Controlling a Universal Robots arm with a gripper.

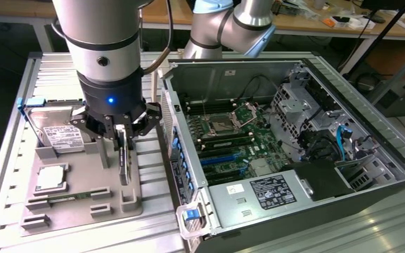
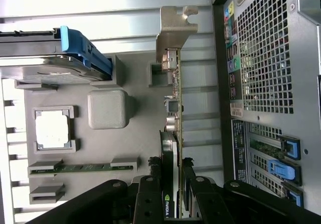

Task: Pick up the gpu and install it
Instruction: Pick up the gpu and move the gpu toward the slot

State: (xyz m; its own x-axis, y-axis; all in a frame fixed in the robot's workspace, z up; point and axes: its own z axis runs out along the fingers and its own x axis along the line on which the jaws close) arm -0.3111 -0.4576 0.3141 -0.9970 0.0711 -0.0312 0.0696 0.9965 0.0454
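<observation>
gripping the upright gpu (image 2: 175,118) edgewise in the end effector (image 2: 173,184), closed narrow on its faces, poised directly over the grey holder (image 2: 125,143).

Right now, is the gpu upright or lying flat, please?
Upright: the gpu is held in the gripper above the tray.

I count 1 gpu (image 1: 124,164), 1 hard drive (image 1: 59,133), 1 CPU chip (image 1: 50,178), 1 RAM stick (image 1: 67,197), 1 gray tray (image 1: 84,166), 1 open PC case (image 1: 379,138), 1 gripper (image 1: 123,138).
</observation>
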